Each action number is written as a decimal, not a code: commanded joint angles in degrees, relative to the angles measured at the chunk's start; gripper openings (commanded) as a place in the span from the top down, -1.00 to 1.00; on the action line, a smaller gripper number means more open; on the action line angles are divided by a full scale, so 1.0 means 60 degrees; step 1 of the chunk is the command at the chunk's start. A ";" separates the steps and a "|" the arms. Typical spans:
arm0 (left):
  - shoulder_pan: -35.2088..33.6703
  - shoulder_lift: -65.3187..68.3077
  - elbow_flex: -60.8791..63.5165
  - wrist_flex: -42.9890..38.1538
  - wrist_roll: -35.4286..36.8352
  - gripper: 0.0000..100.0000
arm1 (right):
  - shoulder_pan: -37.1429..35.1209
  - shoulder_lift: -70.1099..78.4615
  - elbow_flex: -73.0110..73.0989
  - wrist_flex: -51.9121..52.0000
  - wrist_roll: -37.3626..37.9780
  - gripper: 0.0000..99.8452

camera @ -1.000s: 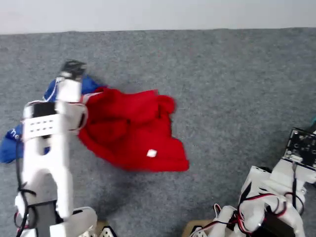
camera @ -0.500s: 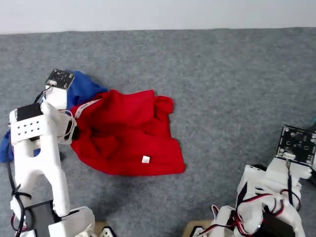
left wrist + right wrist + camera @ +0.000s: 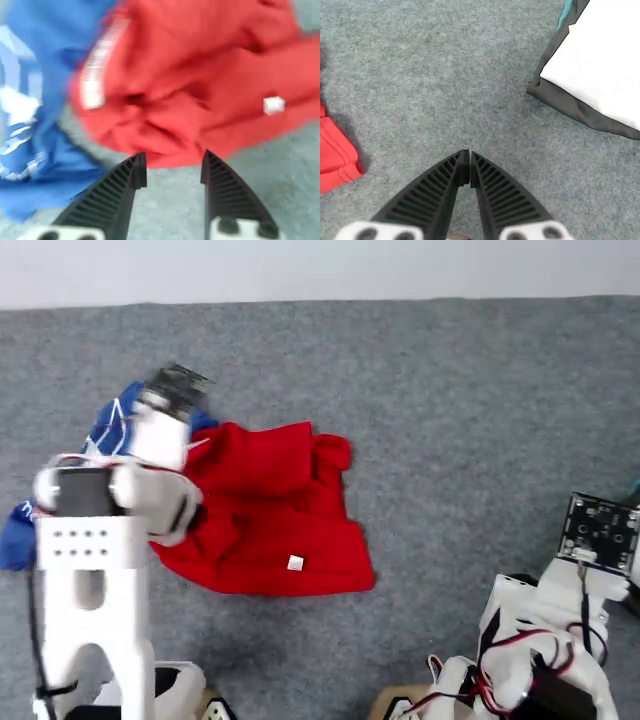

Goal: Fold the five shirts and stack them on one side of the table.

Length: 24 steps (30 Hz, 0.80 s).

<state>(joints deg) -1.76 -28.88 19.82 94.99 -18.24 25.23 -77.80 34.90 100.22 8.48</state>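
the red shirt (image 3: 270, 510) is lying crumpled on the grey worktop (image 3: 480, 410), overlapping the blue shirt (image 3: 45, 55) beside it. the left hand (image 3: 170, 167) is hovering spread and empty at the red shirt's edge. the right hand (image 3: 470, 167) is hanging pressed together over bare worktop.

You are looking at a table under a grey, felt-like cover (image 3: 480, 390) with an even nap, which runs from the near edge to the far one. Beyond its far edge stands a plain pale wall (image 3: 320, 270), a straight band along the top of the high view. At the near edge a small tan patch (image 3: 402, 697) peeks out; you cannot tell what it is.
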 commanded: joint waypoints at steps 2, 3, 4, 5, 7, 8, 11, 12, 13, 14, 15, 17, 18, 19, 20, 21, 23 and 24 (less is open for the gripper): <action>0.0923 -0.0249 0.1487 -0.1216 -0.0542 0.59 | -0.0095 0.0051 -0.0029 0.0227 0.0015 0.98; 0.1026 -0.0249 0.1868 -0.1538 -0.0718 0.58 | -0.0095 0.0037 -0.0029 0.0227 0.0015 0.98; 0.1070 -0.0249 0.2249 -0.1875 -0.0821 0.58 | -0.0095 0.0037 -0.0029 0.0242 0.0015 0.98; 0.1099 -0.0234 0.2586 -0.2198 -0.0894 0.57 | -0.0095 0.0022 -0.0029 0.0242 0.0015 0.98; 0.1084 -0.0234 0.3201 -0.2813 -0.1143 0.57 | -0.0095 -0.0007 -0.0015 0.0256 0.0015 0.98; 0.1055 -0.0234 0.3465 -0.3092 -0.1201 0.57 | -0.0095 -0.0022 -0.0015 0.0271 0.0015 0.98; 0.1026 -0.0234 0.4081 -0.3912 -0.1216 0.57 | -0.0095 -0.0022 -0.0015 0.0271 0.0015 0.98; 0.1026 -0.0234 0.4212 -0.4132 -0.1216 0.57 | -0.0095 -0.0022 -0.0015 0.0271 0.0015 0.98; 0.1026 -0.0234 0.4315 -0.4337 -0.1216 0.58 | -0.0095 -0.0022 -0.0015 0.0271 0.0015 0.98; 0.1026 -0.0234 0.4359 -0.4498 -0.1216 0.58 | -0.0095 -0.0022 -0.0015 0.0271 0.0015 0.98; 0.1011 -0.0234 0.4388 -0.4645 -0.1201 0.58 | -0.0095 -0.0022 -0.0015 0.0286 0.0015 0.98; 0.0952 -0.0234 0.4388 -0.4894 -0.1201 0.58 | -0.0095 -0.0037 -0.0015 0.0300 0.0015 0.98; 0.0850 -0.0234 0.4374 -0.4996 -0.1201 0.58 | -0.0095 -0.0037 -0.0015 0.0300 0.0015 0.98; 0.0762 -0.0234 0.4374 -0.5158 -0.1201 0.58 | -0.0095 -0.0037 -0.0015 0.0300 0.0015 0.98; 0.0645 -0.0220 0.4403 -0.5348 -0.1201 0.58 | -0.0095 -0.0037 -0.0015 0.0300 0.0015 0.98; 0.0527 -0.0132 0.4403 -0.5451 -0.1201 0.58 | -0.0095 -0.0037 -0.0015 0.0300 0.0015 0.98; 0.0337 0.0308 0.4374 -0.5612 -0.1231 0.58 | -0.0095 -0.0037 -0.0015 0.0300 0.0015 0.98; 0.0264 0.0630 0.4359 -0.5656 -0.1348 0.58 | -0.0095 -0.0037 -0.0015 0.0300 0.0015 0.98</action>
<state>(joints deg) 1.05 -27.65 46.55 62.99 -25.36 25.23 -77.80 34.90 100.22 8.48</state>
